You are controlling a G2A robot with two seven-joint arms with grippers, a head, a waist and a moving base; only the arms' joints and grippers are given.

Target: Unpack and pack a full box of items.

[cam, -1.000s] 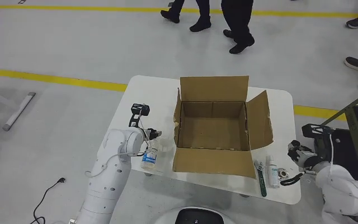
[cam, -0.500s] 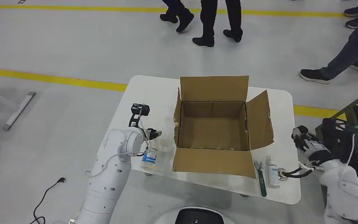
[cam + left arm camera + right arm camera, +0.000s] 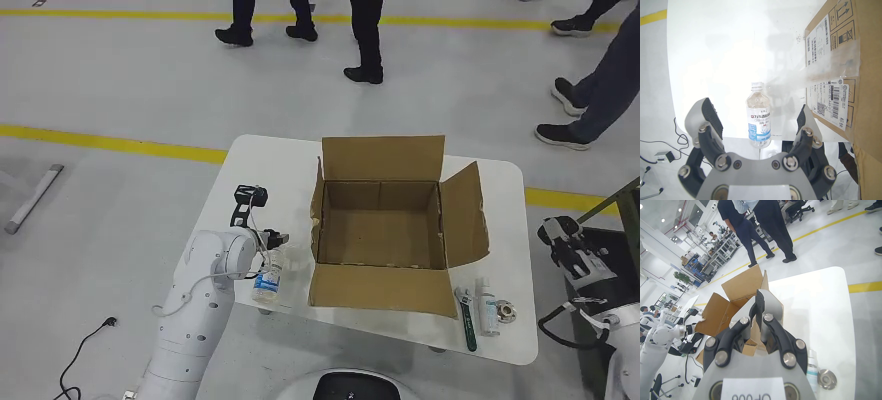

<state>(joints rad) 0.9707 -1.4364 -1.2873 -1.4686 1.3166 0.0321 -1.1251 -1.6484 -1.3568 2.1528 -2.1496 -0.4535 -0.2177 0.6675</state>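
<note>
My left pincer stands apart and holds nothing, a dark pad on either side of the clear bottle and neither touching it; the bottle seems to lie flat between them, its long axis running near to far, cap to the far side, base at the near edge of the counter, so I judge a straight close across its waist would take it; the open box is just to its right; my right pincer is pressed together on nothing, off the counter's right edge and well apart from this bottle, nearer the small bottle and metal ring; the top view gives the box's bare floor, where my left wrist view faces its labelled outer wall.
</note>
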